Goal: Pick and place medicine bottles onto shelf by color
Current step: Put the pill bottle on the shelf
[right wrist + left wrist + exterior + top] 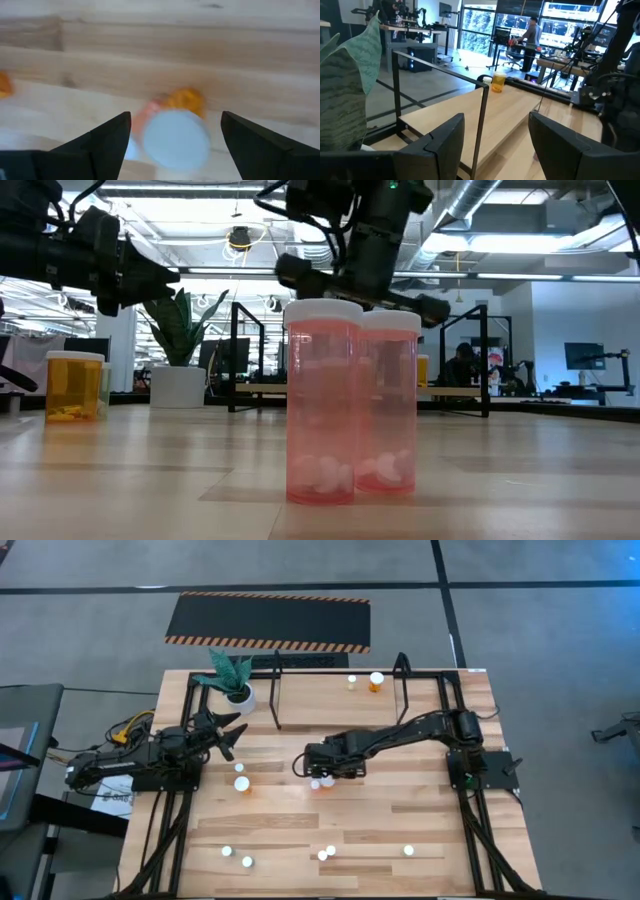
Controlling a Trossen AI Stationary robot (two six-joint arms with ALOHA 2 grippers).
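Note:
My right gripper (313,768) hangs open, pointing down, over a small cluster of medicine bottles (321,782) at the table's middle. In the right wrist view its fingers stand on either side of a white cap (175,139), with an orange bottle (188,100) just behind it. My left gripper (228,730) is open and empty at the table's left, beside the potted plant (235,680). The black tube shelf (277,690) stands at the far edge, with an orange bottle (376,682) and a small bottle (352,681) between its posts. Two pink bottles (322,405) stand upright close to the low camera.
More bottles stand left of centre (241,784) and along the near edge (247,862), (326,853), (408,851). A shelf post (483,115) and plant leaves (350,75) are close ahead of my left gripper. A black mat with striped edges (268,622) lies beyond the table.

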